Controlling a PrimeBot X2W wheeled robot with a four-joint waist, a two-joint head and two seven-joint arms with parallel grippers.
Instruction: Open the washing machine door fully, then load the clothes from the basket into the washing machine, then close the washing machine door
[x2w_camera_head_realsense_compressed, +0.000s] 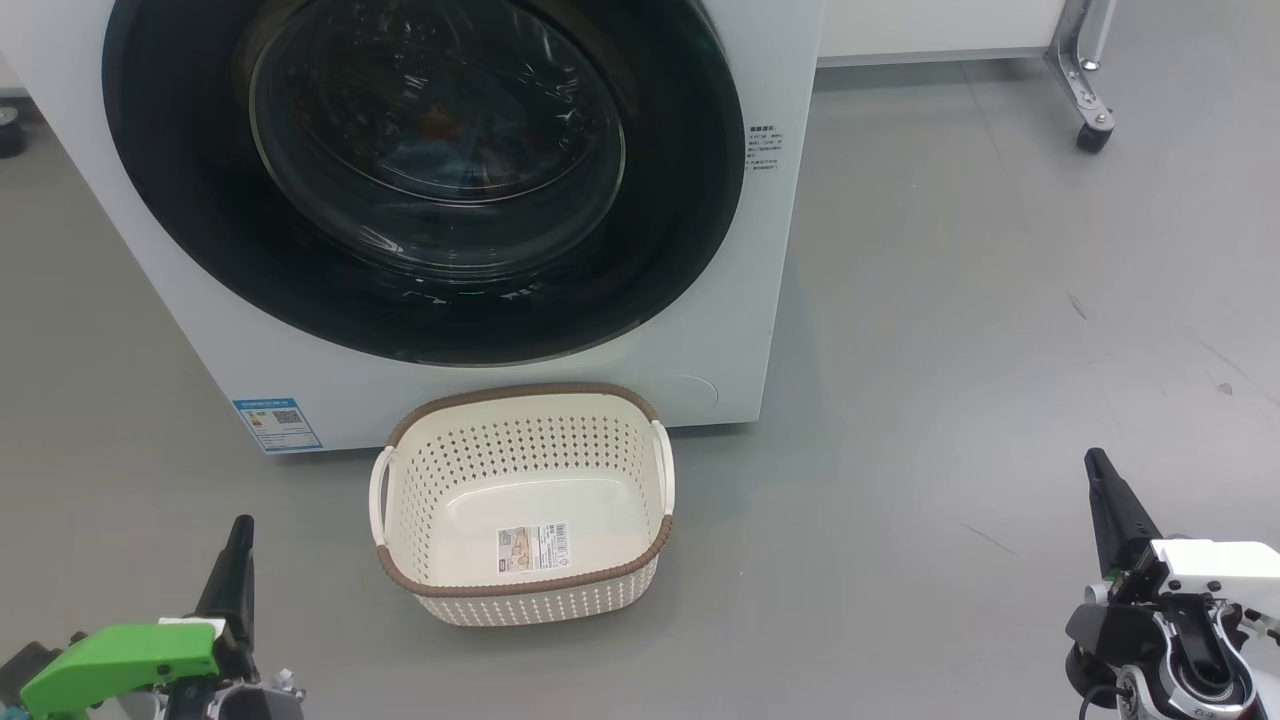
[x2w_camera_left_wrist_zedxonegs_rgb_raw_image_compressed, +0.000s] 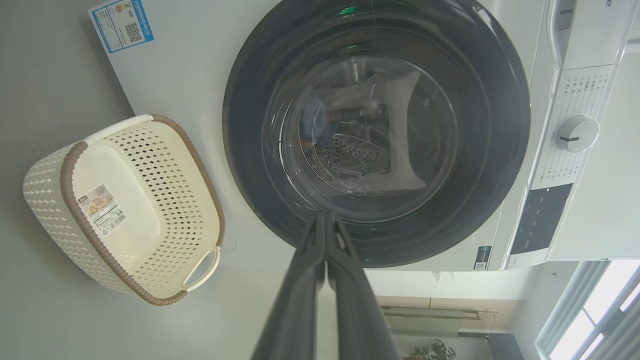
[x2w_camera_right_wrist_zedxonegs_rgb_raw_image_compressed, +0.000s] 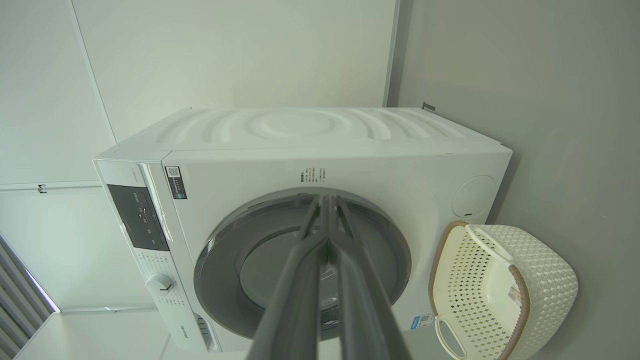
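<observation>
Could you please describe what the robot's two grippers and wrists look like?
The left gripper has long, dark, tapering fingers mounted on a bright green housing. The right gripper has matching dark fingers on a white housing, with a black-and-silver joint behind it.

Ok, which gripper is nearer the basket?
The left gripper, the one with the green cover; the right gripper stands farther from the basket.

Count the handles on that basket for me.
2. The left handle is on the basket's left end and the right handle on its right end, both white loops at the rim. The basket is empty, so none looks hidden.
</observation>
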